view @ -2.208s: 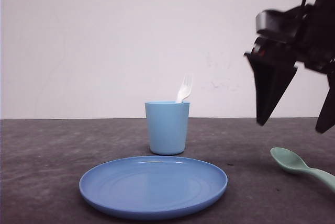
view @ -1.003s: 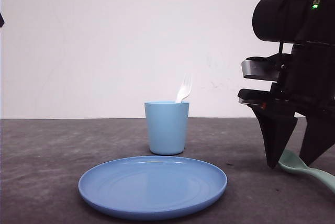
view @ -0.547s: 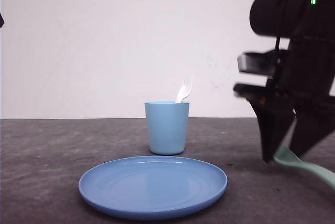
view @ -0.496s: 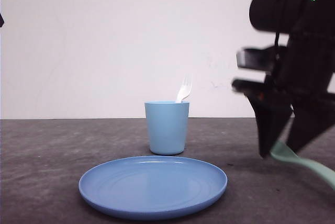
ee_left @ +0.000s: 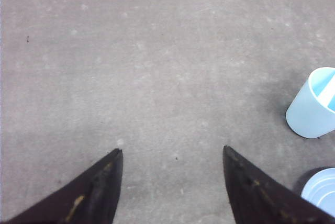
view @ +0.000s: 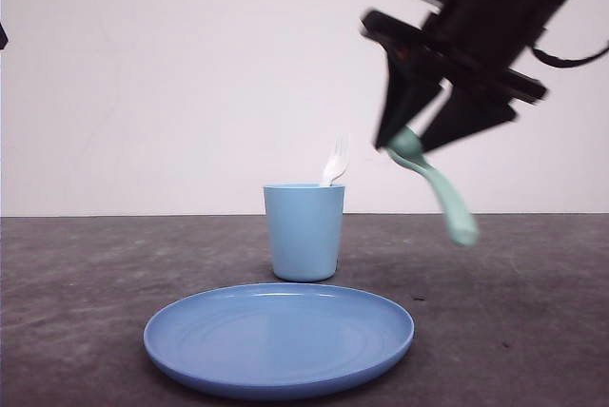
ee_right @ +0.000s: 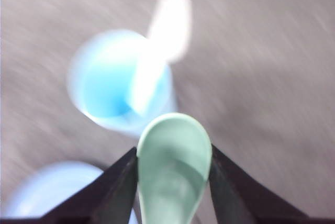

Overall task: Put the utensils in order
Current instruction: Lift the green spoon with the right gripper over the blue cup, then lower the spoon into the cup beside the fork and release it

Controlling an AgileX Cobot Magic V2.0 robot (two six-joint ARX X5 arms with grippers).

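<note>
My right gripper point(view: 407, 144) is shut on the bowl of the mint-green spoon point(view: 440, 188), high in the air to the right of the light blue cup point(view: 304, 231). The spoon's handle hangs down and to the right. In the right wrist view the spoon point(ee_right: 174, 166) sits squeezed between both fingers, with the cup point(ee_right: 112, 82) and the white fork point(ee_right: 159, 41) blurred beneath. The fork point(view: 335, 162) stands in the cup, tines up. My left gripper point(ee_left: 172, 153) is open over bare table, with the cup point(ee_left: 314, 106) off to one side.
A round blue plate point(view: 279, 336) lies on the dark grey table in front of the cup. Its rim point(ee_left: 322, 190) shows in the left wrist view. A plain white wall stands behind the table.
The right gripper has closed on the spoon that lay at the table's right side, lifted it and carried it up and left toward the cup. The left arm has not moved.
</note>
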